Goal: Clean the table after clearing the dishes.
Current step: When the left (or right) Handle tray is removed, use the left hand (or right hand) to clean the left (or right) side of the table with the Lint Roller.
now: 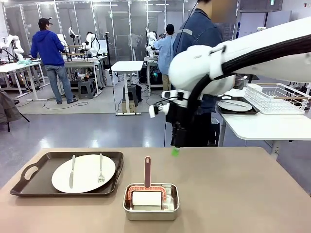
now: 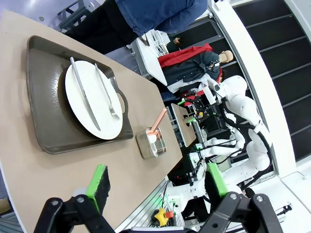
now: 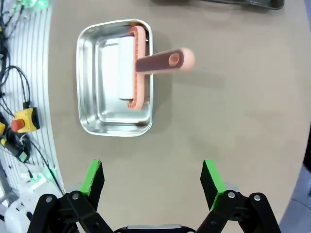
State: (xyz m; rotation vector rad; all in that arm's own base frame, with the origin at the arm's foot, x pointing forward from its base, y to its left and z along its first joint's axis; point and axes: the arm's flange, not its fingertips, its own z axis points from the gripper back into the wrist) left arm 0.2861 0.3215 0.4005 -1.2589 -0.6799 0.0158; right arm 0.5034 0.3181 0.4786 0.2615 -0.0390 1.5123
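On the left of the beige-brown table [image 1: 233,194] lies a dark handled tray [image 1: 34,179] carrying a white plate [image 1: 83,173] with a knife and a fork. The tray [image 2: 48,111] and plate [image 2: 92,99] also lie ahead in the left wrist view, beyond my open, empty left gripper [image 2: 156,180]. My right gripper [image 1: 175,148] hangs above the table's far middle, fingers pointing down. In its wrist view the right gripper [image 3: 151,175] stands open and empty above bare tabletop, short of the steel pan. A second plate [image 1: 235,105] on a dark tray sits on the white side table.
A small steel pan [image 1: 151,201] holds a white sponge brush with a pink handle [image 1: 147,171], near the table's front middle; the pan [image 3: 115,77] lies ahead in the right wrist view. A white dish rack [image 1: 277,97] stands on the side table. A person [image 1: 197,34] stands behind the far edge.
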